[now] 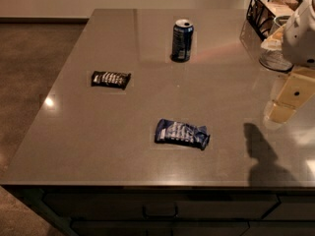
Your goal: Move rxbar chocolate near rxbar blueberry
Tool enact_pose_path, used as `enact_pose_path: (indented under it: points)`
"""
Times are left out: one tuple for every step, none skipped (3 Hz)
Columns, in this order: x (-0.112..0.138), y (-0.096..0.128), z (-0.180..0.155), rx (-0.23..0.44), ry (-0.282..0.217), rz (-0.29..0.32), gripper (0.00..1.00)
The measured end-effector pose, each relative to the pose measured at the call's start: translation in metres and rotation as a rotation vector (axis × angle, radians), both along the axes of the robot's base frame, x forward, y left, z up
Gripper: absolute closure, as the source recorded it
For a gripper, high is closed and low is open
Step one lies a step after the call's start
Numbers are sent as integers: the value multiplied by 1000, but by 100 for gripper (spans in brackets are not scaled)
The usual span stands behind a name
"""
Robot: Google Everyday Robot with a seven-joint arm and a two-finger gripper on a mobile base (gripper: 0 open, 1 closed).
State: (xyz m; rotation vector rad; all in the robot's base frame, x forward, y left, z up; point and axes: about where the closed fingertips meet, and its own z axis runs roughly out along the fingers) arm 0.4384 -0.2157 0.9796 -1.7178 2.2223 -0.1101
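Camera view gives us our gripper [289, 100] at the right edge, fully open; rxbar chocolate [111, 79] lies upper left on the counter [221, 87], rxbar blueberry [182, 133] lower centre, well apart.

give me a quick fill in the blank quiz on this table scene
1. In the camera view, the rxbar chocolate lies to the ____ of the soda can.
2. The rxbar blueberry has a dark ____ wrapper.
3. The gripper hangs over the ____ side of the table as pictured, touching neither bar.
4. The soda can stands ____ rather than lying on its side.

Missing words: left; blue; right; upright
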Motion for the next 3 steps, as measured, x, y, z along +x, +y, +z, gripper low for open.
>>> enact_pose_path:
  points:
    - [0, 0, 0, 0, 0, 0, 0]
    - [6, 3, 1, -1, 21, 6, 0]
    - [38, 22, 2, 25, 34, 15, 0]
